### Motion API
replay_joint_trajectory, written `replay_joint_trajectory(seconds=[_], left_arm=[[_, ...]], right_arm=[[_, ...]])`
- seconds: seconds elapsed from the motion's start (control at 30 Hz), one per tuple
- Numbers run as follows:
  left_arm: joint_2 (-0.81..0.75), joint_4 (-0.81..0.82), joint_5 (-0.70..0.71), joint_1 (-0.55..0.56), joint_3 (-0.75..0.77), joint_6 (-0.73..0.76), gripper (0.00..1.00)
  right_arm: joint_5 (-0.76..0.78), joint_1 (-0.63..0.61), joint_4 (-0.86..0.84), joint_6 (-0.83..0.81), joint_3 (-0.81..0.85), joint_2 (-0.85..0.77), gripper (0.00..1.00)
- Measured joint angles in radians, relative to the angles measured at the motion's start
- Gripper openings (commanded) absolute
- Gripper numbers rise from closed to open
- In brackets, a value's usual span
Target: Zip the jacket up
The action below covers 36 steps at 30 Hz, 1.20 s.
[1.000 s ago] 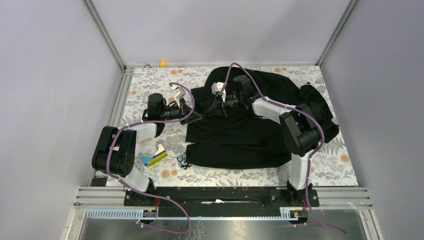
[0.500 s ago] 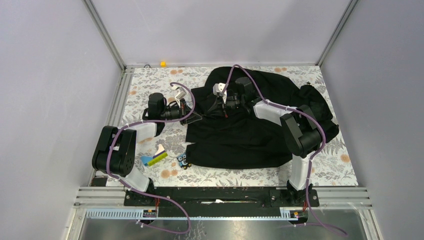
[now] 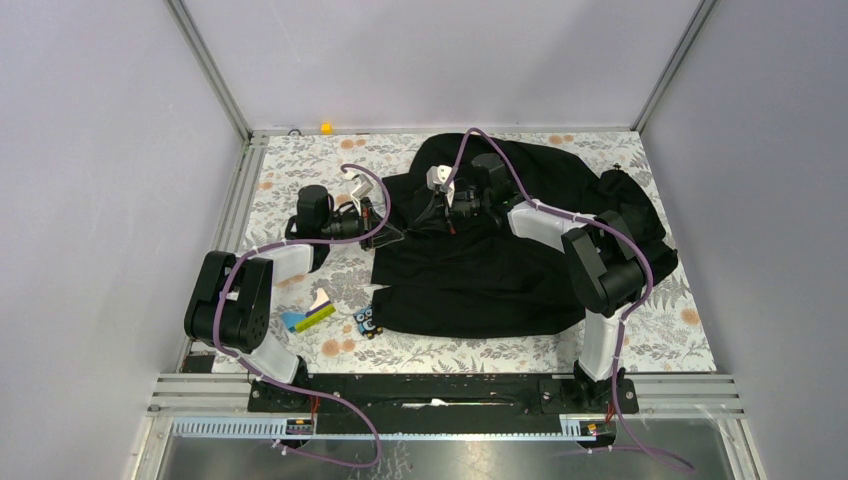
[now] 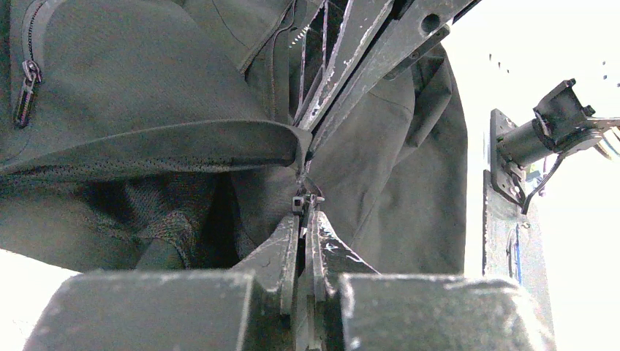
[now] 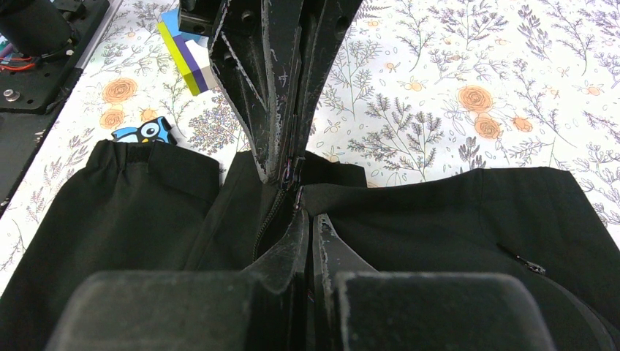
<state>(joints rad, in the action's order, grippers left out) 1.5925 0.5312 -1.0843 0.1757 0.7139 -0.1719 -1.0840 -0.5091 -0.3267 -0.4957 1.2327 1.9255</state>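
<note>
Jacket (image 3: 480, 275): black, lay spread over centre and right of floral tablecloth (image 3: 285, 165), sleeve bunched at far right.

L gripper (image 3: 386, 226): at jacket's left edge, approx. mid-table. Wrist view showed its fingers (image 4: 285, 245) pressed together, w/ jacket's fabric edge and a small zipper part pinched at the tips. Cloth rose in a fold just above.

R gripper (image 3: 441, 212): over jacket's lower front, near L gripper, to its right. Wrist view showed jaws closed on the front zipper (image 5: 267, 218) line where both front panels met. Whether the slider itself was caught: couldn't tell.

Pocket zip pull (image 4: 28, 91) lay flat on a panel.

Misc. on cloth: blue owl-print item (image 3: 367, 322) just beside jacket's near-left cuff. Yellow/blue card (image 3: 308, 318) lay left of it. Small orange object (image 3: 325, 127) sat at far edge.
</note>
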Motion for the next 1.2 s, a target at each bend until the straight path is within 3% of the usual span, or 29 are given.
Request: replay_joint_trajectory(seconds=[1.2], left_arm=[[0.000,0.014,-0.001,0.000,0.000,-0.008,0.00]], right_arm=[[-0.007,-0.006,0.005,-0.005,0.000,0.000,0.00]])
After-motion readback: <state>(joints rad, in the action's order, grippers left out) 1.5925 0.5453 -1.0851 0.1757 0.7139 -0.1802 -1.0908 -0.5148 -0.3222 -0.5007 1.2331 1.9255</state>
